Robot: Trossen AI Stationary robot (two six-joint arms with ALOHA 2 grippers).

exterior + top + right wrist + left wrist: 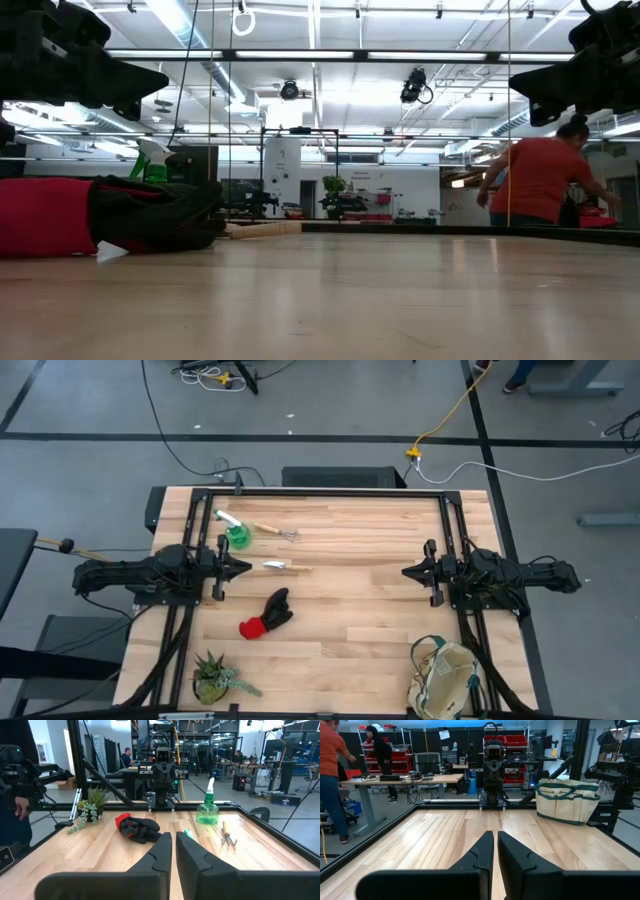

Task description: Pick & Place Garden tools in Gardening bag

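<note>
Left arm: I see it stretched level along the left side of the high view, its left gripper (243,568) pointing toward the table's middle, just short of the trowel's blade.
Left gripper state: in its wrist view the two dark fingers (482,851) stand almost together with only a thin slit between them, and they hold nothing.
Right arm: it mirrors the left at the right side of the high view, the right gripper (406,572) pointing inward over bare wood.
Right gripper state: fingers (161,851) nearly closed on each other, nothing between them.
Small beige canvas tote with dark green trim (447,678): lower right of the high view, at the table's near corner, just below the right arm.
Wooden-handled metal trowel (285,566): centre-left, lying flat.
Wooden-handled metal rake (276,531): above the trowel, upper left of the boards.
Bright green round bottle with white handle (236,532): just left of the rake; it looks like a sprayer, though I can't be sure.
Red-and-black glove pair (268,614): below the trowel, centre-left.
Small spiky green potted plant (212,676): lower left corner.
Light wooden table (360,610): everything rests on it.
</note>
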